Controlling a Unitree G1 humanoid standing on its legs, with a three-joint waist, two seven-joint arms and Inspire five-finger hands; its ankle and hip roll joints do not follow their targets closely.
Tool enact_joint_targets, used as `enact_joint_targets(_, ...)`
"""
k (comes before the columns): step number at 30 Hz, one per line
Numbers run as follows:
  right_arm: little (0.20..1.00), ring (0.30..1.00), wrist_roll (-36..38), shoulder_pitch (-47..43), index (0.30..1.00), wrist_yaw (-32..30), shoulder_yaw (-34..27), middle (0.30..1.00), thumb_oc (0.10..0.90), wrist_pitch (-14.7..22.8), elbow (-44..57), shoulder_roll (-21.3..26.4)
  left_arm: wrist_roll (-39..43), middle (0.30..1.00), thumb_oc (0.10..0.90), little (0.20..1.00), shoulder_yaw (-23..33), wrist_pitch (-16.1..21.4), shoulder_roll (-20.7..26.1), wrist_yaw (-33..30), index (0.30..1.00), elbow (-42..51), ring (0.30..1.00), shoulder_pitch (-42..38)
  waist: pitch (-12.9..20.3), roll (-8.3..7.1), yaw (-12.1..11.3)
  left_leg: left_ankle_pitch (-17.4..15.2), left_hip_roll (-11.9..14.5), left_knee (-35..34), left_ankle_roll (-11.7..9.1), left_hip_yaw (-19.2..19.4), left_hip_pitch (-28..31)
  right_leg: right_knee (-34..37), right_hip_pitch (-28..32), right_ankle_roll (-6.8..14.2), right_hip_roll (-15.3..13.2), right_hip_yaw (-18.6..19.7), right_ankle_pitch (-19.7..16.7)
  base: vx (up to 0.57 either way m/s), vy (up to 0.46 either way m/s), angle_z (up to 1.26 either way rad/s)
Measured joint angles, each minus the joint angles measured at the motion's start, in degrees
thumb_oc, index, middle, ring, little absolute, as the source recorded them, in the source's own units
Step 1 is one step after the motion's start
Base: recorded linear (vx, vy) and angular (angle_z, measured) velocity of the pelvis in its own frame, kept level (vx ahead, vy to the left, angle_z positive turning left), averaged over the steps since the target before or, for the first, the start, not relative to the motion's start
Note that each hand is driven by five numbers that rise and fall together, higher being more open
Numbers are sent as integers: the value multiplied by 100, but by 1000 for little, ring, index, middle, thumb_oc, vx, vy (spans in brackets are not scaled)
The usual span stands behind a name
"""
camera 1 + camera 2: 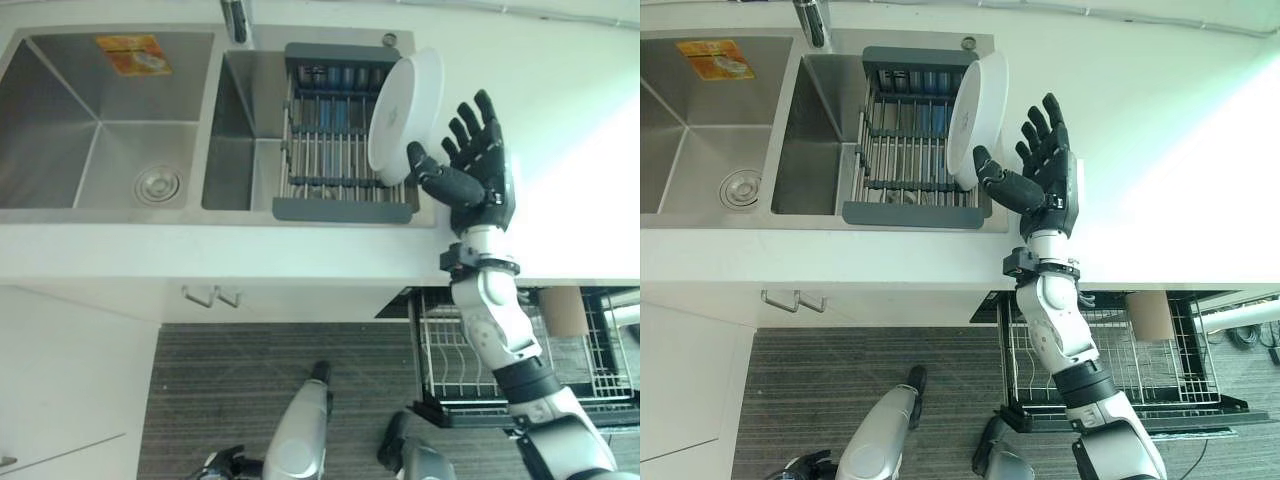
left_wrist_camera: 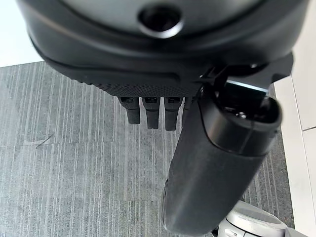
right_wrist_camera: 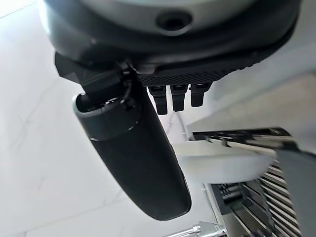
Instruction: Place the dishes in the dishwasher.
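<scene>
Fingers spread and straight, the right hand (image 1: 478, 160) sits right of centre in the left eye view, thumb against the lower edge of the white plate (image 1: 405, 115) standing tilted at the right end of the drying rack (image 1: 340, 135) over the sink (image 1: 110, 115); the dishwasher rack (image 1: 520, 370) lies at lower right. In the right wrist view the plate's rim shows past the thumb. In the left wrist view the left hand (image 2: 173, 59) hangs over grey floor (image 2: 74, 173), fingers relaxed, holding nothing.

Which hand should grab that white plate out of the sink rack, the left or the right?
The right hand. It is up at the counter with open fingers, its thumb next to the white plate standing in the sink rack. The left hand hangs low over the floor, away from the sink.
</scene>
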State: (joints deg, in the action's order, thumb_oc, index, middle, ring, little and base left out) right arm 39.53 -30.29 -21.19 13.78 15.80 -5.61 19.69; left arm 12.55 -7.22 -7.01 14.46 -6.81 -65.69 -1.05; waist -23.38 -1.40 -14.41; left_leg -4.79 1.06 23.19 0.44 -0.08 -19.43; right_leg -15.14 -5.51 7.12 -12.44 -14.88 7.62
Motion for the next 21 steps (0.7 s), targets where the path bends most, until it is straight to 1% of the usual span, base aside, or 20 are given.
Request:
enact_joint_targets(1,900,900,0,-3,900,3,0,900,800,-4,0,-22,-1,900,800,900,-39,18,2,-8,900,4,900,-1,0,0,0,3,-11,-1,5,-4,0,-5,2,6,-12,-6,4,-31,18,7)
enact_joint_targets(2,900,900,0,-14,900,16,0,900,800,-7,0,-59,-97,900,800,900,-105,117,3,-63,900,12,900,7,-6,-10,-10,6,-23,-2,9,-3,-1,-2,10,10,-21,-10,1,-33,13,6)
enact_joint_targets(5,900,900,21,-100,900,82,3,900,800,-71,-3,-106,-224,900,800,900,-109,217,5,-176,900,66,900,4,-39,-35,-20,-7,-30,0,-11,-24,-19,-3,9,14,-23,-24,-1,-18,5,3)
enact_joint_targets(9,900,900,109,-243,900,174,18,900,800,-93,-145,-119,-226,900,800,900,-116,215,5,-178,900,89,900,5,-44,-45,-35,-13,-32,14,-20,-32,-28,-10,13,27,-24,-36,-9,-8,-1,0)
enact_joint_targets(12,900,900,90,-319,900,165,17,900,800,-95,-188,-118,-232,900,800,900,-154,217,15,-179,900,96,900,2,-72,-87,-61,-12,-25,32,-20,-48,-53,-10,5,29,-22,-100,-10,-51,-17,1)
enact_joint_targets(15,900,900,-189,-362,900,120,16,900,800,-96,-189,-101,-233,900,800,900,-153,216,30,-180,900,103,900,-5,-126,-133,-98,-13,-22,53,-20,-77,-87,-4,-3,29,-19,-121,-9,-28,-18,5)
enact_joint_targets(16,300,300,-336,-366,300,112,15,300,400,-105,-189,-79,-234,900,800,900,-152,219,35,-180,900,116,900,-13,-127,-135,-134,-11,-23,65,-17,-92,-113,-1,-8,29,-14,-131,-10,-19,-4,7)
enact_joint_targets(17,300,300,-369,-372,300,106,16,300,400,-112,-189,-73,-233,900,800,900,-151,219,42,-180,900,114,900,-12,-131,-142,-137,-9,-23,71,-15,-98,-119,-1,-8,29,-12,-137,-10,-11,1,5)
enact_joint_targets(18,300,300,-592,-419,300,-12,44,300,400,-260,-194,22,-232,900,800,900,-151,215,48,-180,900,112,900,-11,-139,-158,-154,3,-24,82,6,-100,-119,-2,-6,30,-11,-137,-11,0,0,0)
enact_joint_targets(19,300,300,-666,-458,300,-70,85,300,400,-353,-198,99,-232,900,800,900,-151,215,48,-180,900,113,900,-10,-146,-173,-155,3,-25,89,6,-101,-119,-2,-5,31,-13,-137,-11,0,0,0)
enact_joint_targets(20,300,300,-1066,-482,300,-133,135,300,400,-473,-230,210,-232,900,800,900,-143,221,51,-179,900,130,900,-11,-155,-189,-156,6,-25,92,11,-99,-119,-2,-8,34,-13,-135,-15,-23,-46,0)
enact_joint_targets(21,300,300,-1267,-596,300,-162,263,300,400,-557,-355,403,-233,900,800,900,-142,218,67,-183,900,140,900,-8,-164,-210,-154,6,-20,95,10,-105,-115,-3,-8,35,-9,-137,-16,-9,-51,1)
